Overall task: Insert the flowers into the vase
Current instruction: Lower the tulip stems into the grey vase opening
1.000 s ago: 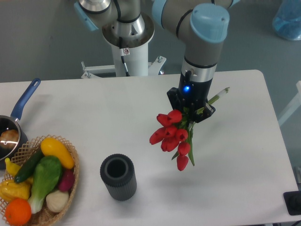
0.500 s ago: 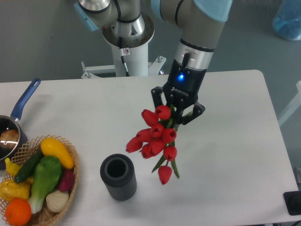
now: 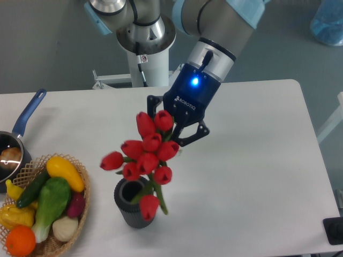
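One bunch of red tulips [image 3: 143,160] sits clamped in my gripper [image 3: 176,127], blooms hanging over the ribbed grey vase [image 3: 134,206]; I judge the stems need turning downward.

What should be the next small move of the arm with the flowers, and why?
Probably turn the bunch more upright over the vase before lowering. The hand grips the flowers with the red heads in front of the vase mouth and one head hanging at its rim. The stem ends are hidden, so I cannot tell whether they point into the mouth.
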Action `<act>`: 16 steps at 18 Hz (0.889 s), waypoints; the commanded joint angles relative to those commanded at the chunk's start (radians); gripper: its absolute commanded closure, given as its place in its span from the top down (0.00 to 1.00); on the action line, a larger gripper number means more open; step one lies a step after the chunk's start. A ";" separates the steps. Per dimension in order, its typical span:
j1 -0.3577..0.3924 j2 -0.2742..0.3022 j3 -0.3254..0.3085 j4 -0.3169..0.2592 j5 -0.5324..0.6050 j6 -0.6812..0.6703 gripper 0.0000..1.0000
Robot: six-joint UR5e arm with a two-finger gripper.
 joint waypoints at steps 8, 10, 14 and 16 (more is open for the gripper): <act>-0.002 -0.034 0.020 0.028 -0.011 -0.136 0.00; -0.002 -0.034 0.031 0.028 0.023 -0.135 0.00; -0.011 -0.032 0.028 0.025 0.129 -0.138 0.00; -0.015 -0.032 0.023 0.026 0.133 -0.143 0.00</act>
